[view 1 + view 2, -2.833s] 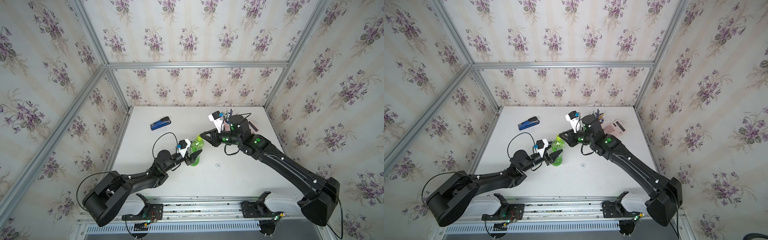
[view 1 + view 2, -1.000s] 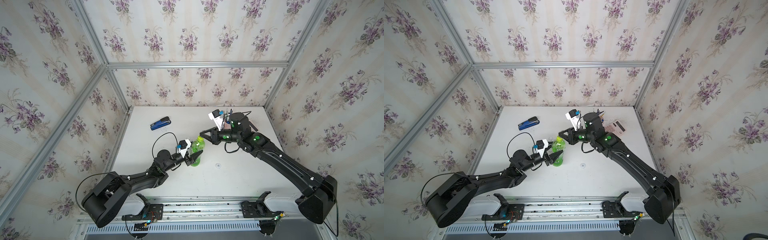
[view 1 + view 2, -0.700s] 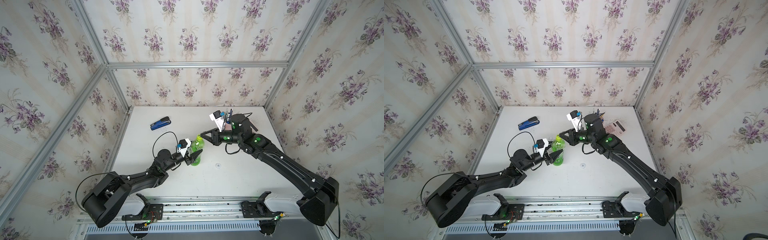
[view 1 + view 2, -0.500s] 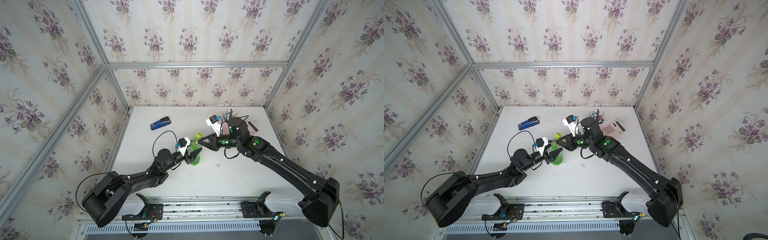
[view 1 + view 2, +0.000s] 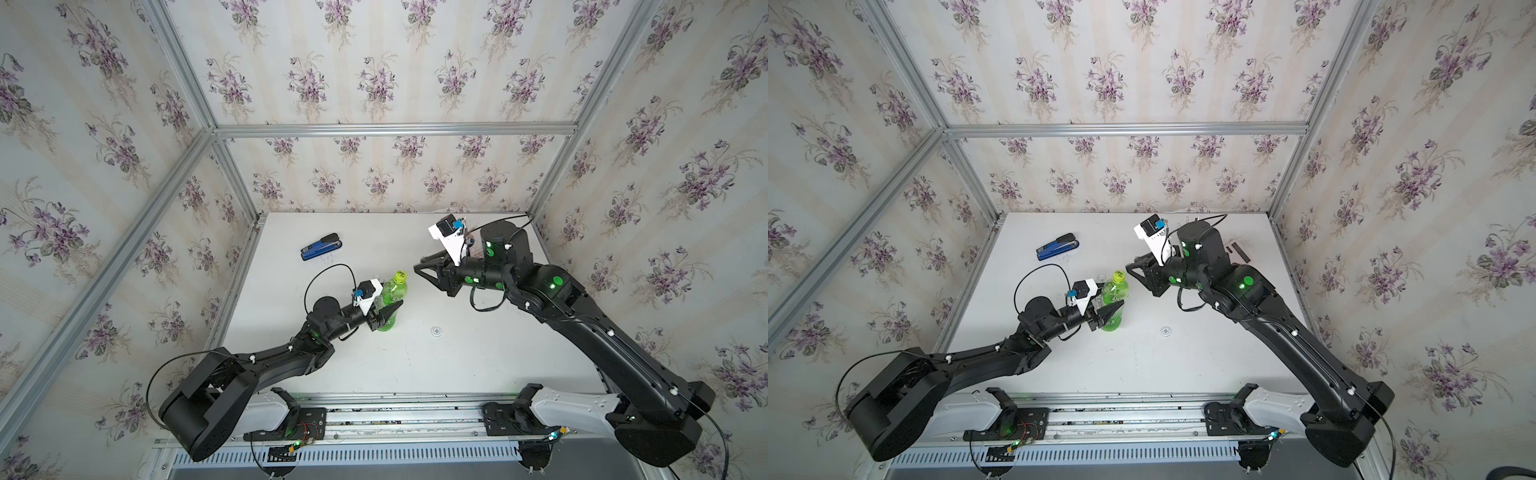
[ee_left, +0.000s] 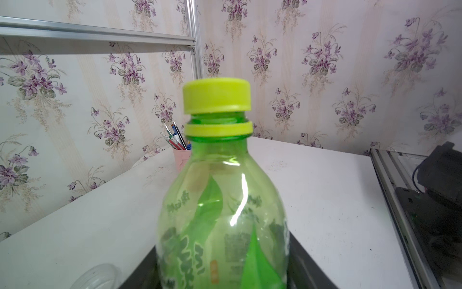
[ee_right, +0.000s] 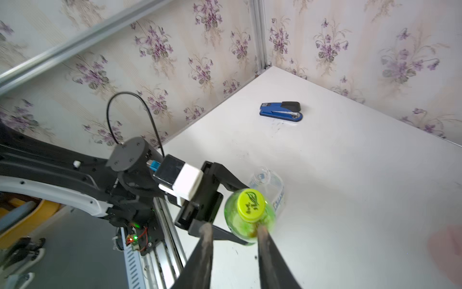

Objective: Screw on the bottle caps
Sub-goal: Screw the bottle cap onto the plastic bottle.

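Note:
The green bottle point(image 5: 392, 293) is held upright above the table with my left gripper point(image 5: 386, 311) shut on its lower body. The yellow-green cap point(image 6: 217, 96) sits on its neck, and a strip of green neck shows between the cap and the collar ring. My right gripper point(image 5: 417, 264) hangs open to the right of the cap, apart from it, with nothing between its fingers point(image 7: 206, 226). The clear bottle point(image 7: 268, 180) stands uncapped just behind the green one. The white cap point(image 5: 436, 331) lies on the table to the right, nearer the front.
A blue stapler point(image 5: 321, 247) lies at the back left of the table. A pink pen cup point(image 6: 181, 155) with pens stands at the back right behind my right arm. A dark strip point(image 5: 1239, 251) lies near the right wall. A metal rail point(image 5: 374, 415) borders the front.
My right gripper was shut on the yellow-green cap; it has opened and drawn back to the right, leaving the cap on the neck. The left arm and green bottle have not moved.

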`<state>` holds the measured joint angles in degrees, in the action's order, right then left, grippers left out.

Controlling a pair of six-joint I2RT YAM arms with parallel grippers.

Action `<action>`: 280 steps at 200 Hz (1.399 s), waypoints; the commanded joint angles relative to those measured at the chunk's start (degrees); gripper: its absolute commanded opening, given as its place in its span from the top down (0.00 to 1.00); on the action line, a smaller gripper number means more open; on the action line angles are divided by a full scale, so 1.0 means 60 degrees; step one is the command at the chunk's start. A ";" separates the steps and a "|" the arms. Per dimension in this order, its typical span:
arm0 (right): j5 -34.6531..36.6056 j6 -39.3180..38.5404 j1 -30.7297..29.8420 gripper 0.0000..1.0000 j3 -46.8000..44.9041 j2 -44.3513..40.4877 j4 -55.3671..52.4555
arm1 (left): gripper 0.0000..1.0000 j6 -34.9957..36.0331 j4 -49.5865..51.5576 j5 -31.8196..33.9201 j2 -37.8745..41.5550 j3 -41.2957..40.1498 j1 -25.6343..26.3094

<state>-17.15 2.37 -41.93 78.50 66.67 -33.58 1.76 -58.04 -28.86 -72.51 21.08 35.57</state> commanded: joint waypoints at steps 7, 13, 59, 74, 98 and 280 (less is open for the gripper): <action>0.0591 -0.2490 0.0016 0.32 -0.0226 -0.0334 -0.0271 | 0.38 0.1462 0.1002 -0.0789 0.0428 0.0068 -0.0104; 0.0599 -0.2974 0.0016 0.12 -0.0186 -0.0354 -0.0438 | 0.38 0.1682 0.1200 -0.0934 0.0526 0.0084 -0.0127; -0.0488 -0.8203 0.0080 0.00 0.0413 0.0096 -0.2166 | 0.38 0.2638 0.2411 -0.1873 0.0879 0.0293 -0.0143; -0.0998 -0.9399 0.0234 0.00 0.1090 0.0667 -0.2947 | 0.38 0.2696 0.2487 -0.1904 0.0907 0.0294 -0.0143; -0.0951 -0.9932 0.0076 0.00 0.1577 0.1287 -0.3125 | 0.38 0.2779 0.2611 -0.1906 0.0938 0.0317 -0.0143; -0.0520 -1.1700 -0.0696 0.48 0.1741 0.2579 -0.4100 | 0.37 0.2812 0.2950 -0.2314 0.0561 0.0629 -0.0077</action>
<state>-20.27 -67.68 -45.47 88.47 81.67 -58.50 18.09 -40.49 -41.56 -69.01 24.32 34.94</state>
